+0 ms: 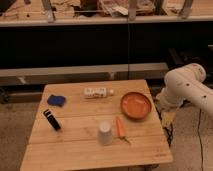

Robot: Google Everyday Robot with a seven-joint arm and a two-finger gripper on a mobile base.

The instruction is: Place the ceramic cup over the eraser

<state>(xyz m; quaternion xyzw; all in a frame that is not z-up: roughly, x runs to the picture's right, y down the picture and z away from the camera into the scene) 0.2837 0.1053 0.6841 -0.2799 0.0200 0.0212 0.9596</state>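
A white ceramic cup [105, 133] stands upside down near the front middle of the wooden table [75, 155]. A black oblong eraser [51, 119] lies at the left of the table, well apart from the cup. My white arm [186, 89] is off the table's right edge. The gripper [167, 118] hangs down beside that edge, right of the orange bowl and far from the cup and the eraser. It holds nothing that I can see.
An orange bowl [136, 105] sits at the right of the table. A carrot [120, 127] lies right next to the cup. A white bottle [96, 92] lies on its side at the back. A blue sponge [56, 100] is at the back left. Dark shelving stands behind.
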